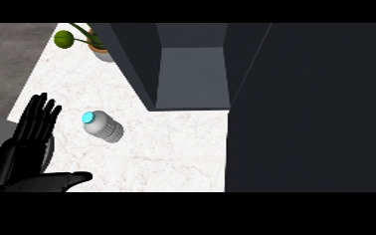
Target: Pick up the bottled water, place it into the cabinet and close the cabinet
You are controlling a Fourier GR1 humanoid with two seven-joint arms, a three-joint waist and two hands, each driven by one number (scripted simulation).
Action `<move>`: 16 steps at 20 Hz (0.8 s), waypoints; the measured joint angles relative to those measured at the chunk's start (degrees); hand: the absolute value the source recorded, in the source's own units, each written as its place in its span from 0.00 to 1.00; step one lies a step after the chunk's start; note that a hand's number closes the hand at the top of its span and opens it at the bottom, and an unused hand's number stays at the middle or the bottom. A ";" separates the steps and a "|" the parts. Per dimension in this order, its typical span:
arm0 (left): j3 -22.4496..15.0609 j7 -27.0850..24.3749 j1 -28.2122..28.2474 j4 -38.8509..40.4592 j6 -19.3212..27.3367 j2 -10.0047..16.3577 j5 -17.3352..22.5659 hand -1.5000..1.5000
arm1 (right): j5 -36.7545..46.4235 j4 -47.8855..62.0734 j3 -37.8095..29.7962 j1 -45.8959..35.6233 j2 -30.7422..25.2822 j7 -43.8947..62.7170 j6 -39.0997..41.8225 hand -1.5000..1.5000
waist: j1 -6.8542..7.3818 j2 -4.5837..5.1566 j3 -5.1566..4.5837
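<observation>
- One robot hand [29, 142], the left, shows at eight o'clock, fingers straight, holding nothing.
- The bottled water [101, 126] sits on the worktop [169, 154] at nine o'clock, just beside that hand's fingers.
- The cabinet [191, 74] stands open at twelve o'clock.

We see the left robot hand [28, 147]: all black, slightly glossy shell. Its fingers [40, 117] are long, slim, visibly segmented; thumb [62, 180] thicker, rounded tip. Faint pale highlights along finger edges.

White marble counter [169, 149], potted plant [86, 41], grey floor [18, 55] alongside.
</observation>
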 measured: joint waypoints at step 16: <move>5.14 -24.19 -12.55 39.29 -0.15 1.01 -4.90 0.00 | 1.45 -0.91 0.50 9.63 -1.59 -8.32 4.27 0.00 | -0.62 0.13 -0.06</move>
